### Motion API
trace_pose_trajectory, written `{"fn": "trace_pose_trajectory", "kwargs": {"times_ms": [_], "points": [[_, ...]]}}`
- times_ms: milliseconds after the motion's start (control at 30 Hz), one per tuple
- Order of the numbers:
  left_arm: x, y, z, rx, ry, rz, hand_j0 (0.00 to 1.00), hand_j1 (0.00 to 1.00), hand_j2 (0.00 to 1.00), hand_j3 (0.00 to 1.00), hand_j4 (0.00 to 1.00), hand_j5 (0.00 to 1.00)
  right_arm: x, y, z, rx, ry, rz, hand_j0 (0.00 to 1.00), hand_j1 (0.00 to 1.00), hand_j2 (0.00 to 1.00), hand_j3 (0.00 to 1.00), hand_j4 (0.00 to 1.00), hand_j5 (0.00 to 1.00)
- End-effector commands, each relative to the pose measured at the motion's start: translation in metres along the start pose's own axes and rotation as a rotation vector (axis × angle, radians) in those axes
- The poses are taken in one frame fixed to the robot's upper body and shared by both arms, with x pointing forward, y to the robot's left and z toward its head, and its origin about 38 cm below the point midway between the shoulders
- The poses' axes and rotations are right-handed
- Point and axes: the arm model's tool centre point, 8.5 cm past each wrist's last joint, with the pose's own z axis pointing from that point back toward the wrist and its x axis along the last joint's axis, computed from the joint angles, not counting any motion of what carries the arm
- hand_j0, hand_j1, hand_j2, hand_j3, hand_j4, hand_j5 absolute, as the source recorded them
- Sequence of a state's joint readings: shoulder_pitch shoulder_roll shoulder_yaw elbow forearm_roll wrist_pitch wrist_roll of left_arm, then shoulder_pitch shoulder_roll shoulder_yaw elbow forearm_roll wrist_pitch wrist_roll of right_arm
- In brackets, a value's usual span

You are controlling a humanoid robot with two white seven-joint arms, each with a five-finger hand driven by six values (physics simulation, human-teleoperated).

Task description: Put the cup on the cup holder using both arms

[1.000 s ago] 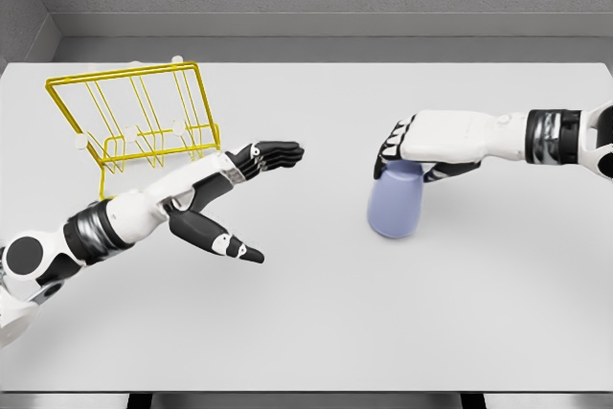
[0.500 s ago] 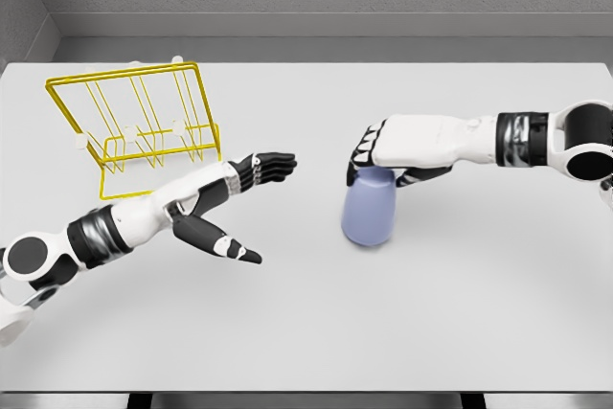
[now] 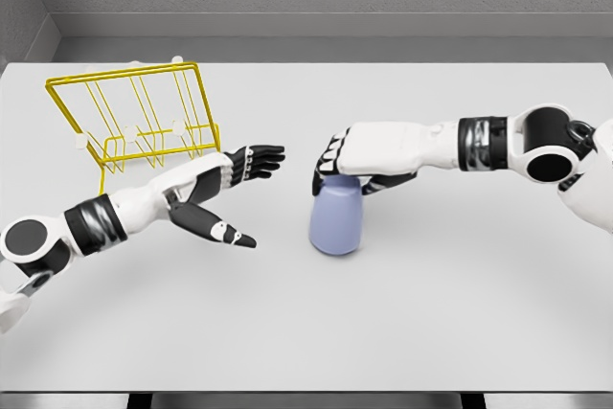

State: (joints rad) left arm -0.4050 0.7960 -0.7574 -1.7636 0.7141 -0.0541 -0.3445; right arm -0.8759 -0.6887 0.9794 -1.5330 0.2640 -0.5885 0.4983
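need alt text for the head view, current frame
The right hand grips the top of a pale blue cup near the middle of a white table. The left hand is open, fingers extended toward the cup, a gap between them. A yellow wire cup holder stands at the far left, behind the left arm.

The right hand (image 3: pixel 356 155) covers the top of the cup (image 3: pixel 336 218), so its rim is hidden, both arms run off the picture's edges, and the rack's (image 3: pixel 134 122) small white pegs are visible on its wires.
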Motion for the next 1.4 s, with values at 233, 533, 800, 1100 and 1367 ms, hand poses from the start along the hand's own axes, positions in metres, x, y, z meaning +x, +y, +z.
{"fn": "trace_pose_trajectory", "kwargs": {"times_ms": [233, 533, 800, 1100, 1367], "points": [[-0.004, 0.000, -0.004, 0.002, 0.051, 0.029, 1.00, 1.00, 1.00, 1.00, 1.00, 1.00, -0.001, 0.002, -0.018, 0.003, -0.016, -0.027, 0.62, 0.62, 0.62, 0.62, 0.62, 0.62], [-0.005, 0.004, -0.001, 0.017, 0.080, 0.039, 1.00, 1.00, 1.00, 1.00, 1.00, 1.00, -0.004, 0.000, -0.020, 0.006, 0.025, -0.050, 1.00, 1.00, 1.00, 1.00, 1.00, 1.00], [-0.002, 0.008, 0.001, 0.027, 0.069, 0.035, 1.00, 1.00, 1.00, 1.00, 1.00, 1.00, -0.019, -0.017, 0.008, 0.005, 0.094, -0.010, 1.00, 1.00, 1.00, 1.00, 1.00, 1.00], [-0.010, -0.011, -0.011, 0.001, 0.035, 0.076, 1.00, 1.00, 1.00, 1.00, 1.00, 1.00, -0.059, -0.031, 0.071, -0.147, 0.270, -0.005, 1.00, 1.00, 1.00, 1.00, 1.00, 1.00], [-0.003, -0.012, -0.023, -0.004, 0.007, 0.078, 1.00, 1.00, 1.00, 1.00, 1.00, 1.00, -0.070, -0.021, 0.111, -0.175, 0.358, -0.006, 1.00, 1.00, 1.00, 1.00, 1.00, 1.00]]}}
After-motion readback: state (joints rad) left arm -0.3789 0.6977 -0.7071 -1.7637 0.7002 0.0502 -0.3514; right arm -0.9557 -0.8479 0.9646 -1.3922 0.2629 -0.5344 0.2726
